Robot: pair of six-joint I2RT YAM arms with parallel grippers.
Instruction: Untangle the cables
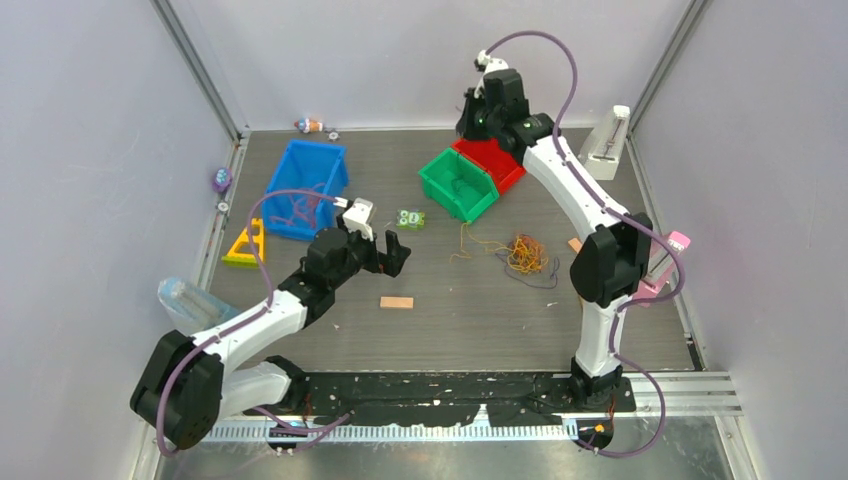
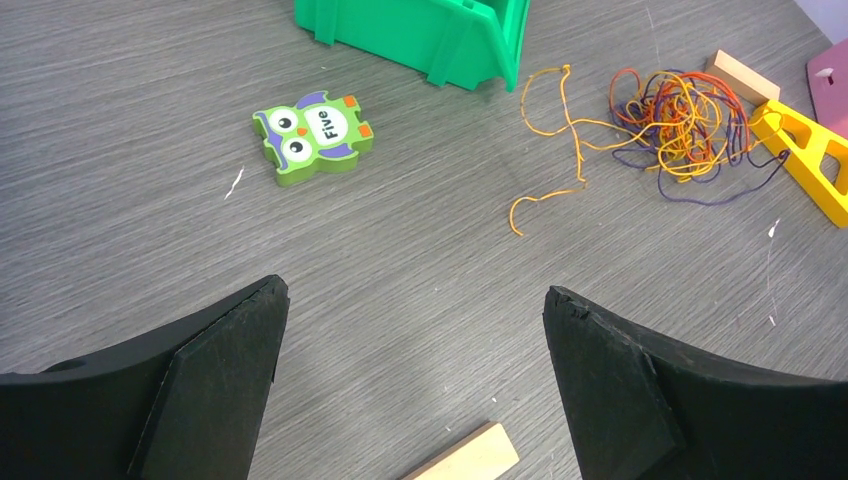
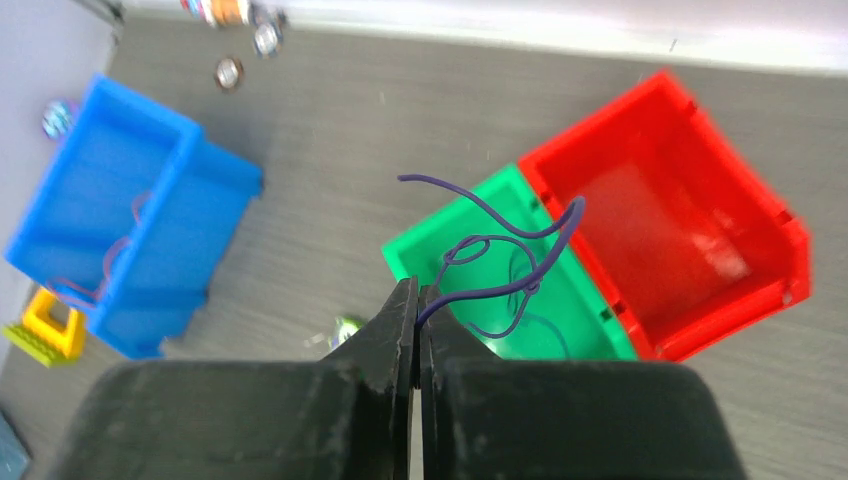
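Grey wood-grain desk (image 1: pixel 470 320), boxed by pale walls left, back & right; arm bases take the near edge. The widest bare stretch is mid-desk and the near strip in front of the bases.

Back strip is crowded. A blue plastic bin (image 1: pixel 330 170) sits back-left w/ a few thin purplish strands inside. A red plastic bin (image 1: pixel 505 170) and a green plastic bin (image 1: pixel 432 180) sit touching, side by side, back-centre.

Right of centre lies the tangle of thin cables (image 1: pixel 525 255), mostly orange & yellow w/ some red and dark purple. Its long axis runs approx left-right in the top view. The right arm's elbow (image 1: pixel 610 260) hems its right side. In the left wrist view a yellow slotted plastic piece (image 2: pixel 810 160) sits at that edge, a dark loop reaching it. A loose orange strand (image 2: pixel 560 150) trails from the tangle's left side toward the green bin, wavy, flat on the desk, free end apart from the bin.

Right hand (image 3: pixel 417 300) is up over the bins, fingers pinched tight on a thin purple strand (image 3: pixel 560 240). The strand leaves the tips and curls in loops above the green bin, free end pointing left in the wrist view.

Left hand (image 2: pixel 415 290) is spread wide, holding nothing, above bare desk. It faces the tangle w/ room btwn them.

Small bits: a green owl block marked "Five" (image 2: pixel 312 137) just beside the green bin, and a tan wooden block (image 1: pixel 396 302) near the left hand.
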